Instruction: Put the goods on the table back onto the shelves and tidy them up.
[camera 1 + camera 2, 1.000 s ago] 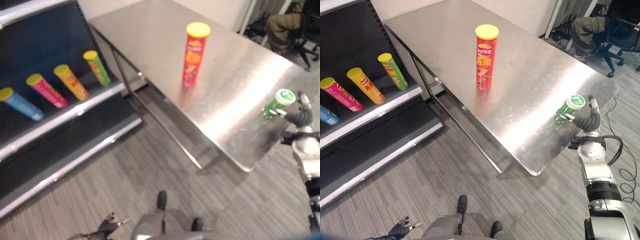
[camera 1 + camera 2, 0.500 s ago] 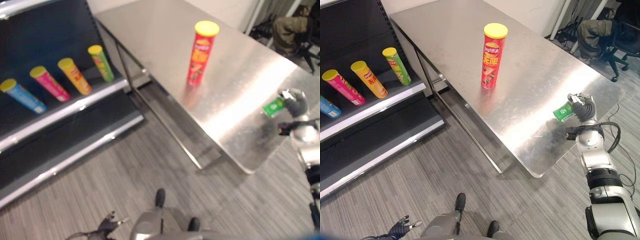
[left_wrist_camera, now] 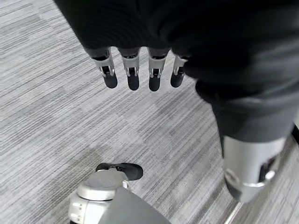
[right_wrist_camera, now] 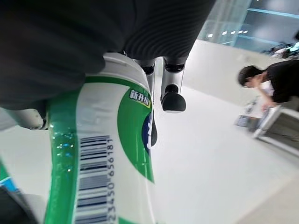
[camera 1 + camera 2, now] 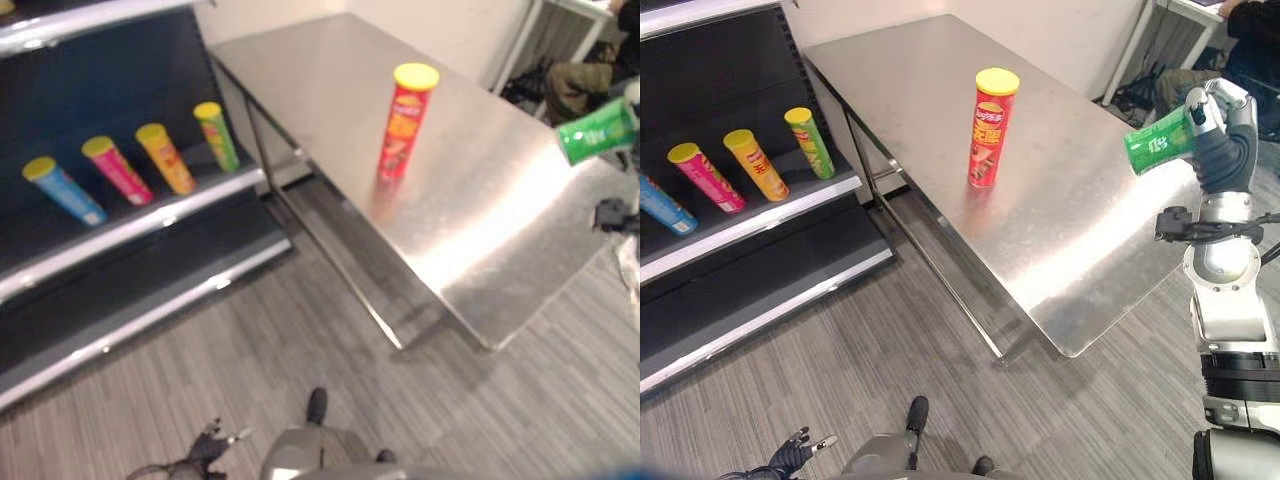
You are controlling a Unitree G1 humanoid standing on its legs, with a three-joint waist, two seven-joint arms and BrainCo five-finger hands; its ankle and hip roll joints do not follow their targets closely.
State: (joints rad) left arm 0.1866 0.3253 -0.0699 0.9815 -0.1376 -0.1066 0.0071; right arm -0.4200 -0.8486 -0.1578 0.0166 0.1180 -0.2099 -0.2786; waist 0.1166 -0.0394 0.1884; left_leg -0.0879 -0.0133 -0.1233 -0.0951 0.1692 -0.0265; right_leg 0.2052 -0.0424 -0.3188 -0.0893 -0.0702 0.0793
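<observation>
Green can (image 5: 1160,147): right hand (image 5: 1223,140) is covering its far end, and the frame edge is cropping it in the left eye view. Blue can (image 5: 660,205) on the shelf (image 5: 760,225) is running off frame.

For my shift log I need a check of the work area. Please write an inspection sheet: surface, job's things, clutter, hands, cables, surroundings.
Surface: steel table, bare apart from one can.
Job's things: red can with yellow lid upright on the table; green can held tilted in the air by the table's right end; four cans standing on the shelf.
Clutter: nothing seen.
Hands: right hand with fingers curled round the green can; left hand low over the floor, fingers straight, holding nothing.
Cables: black cables at the right wrist and by the left hand.
Surroundings: grey plank floor; a seated person beyond the table.
</observation>
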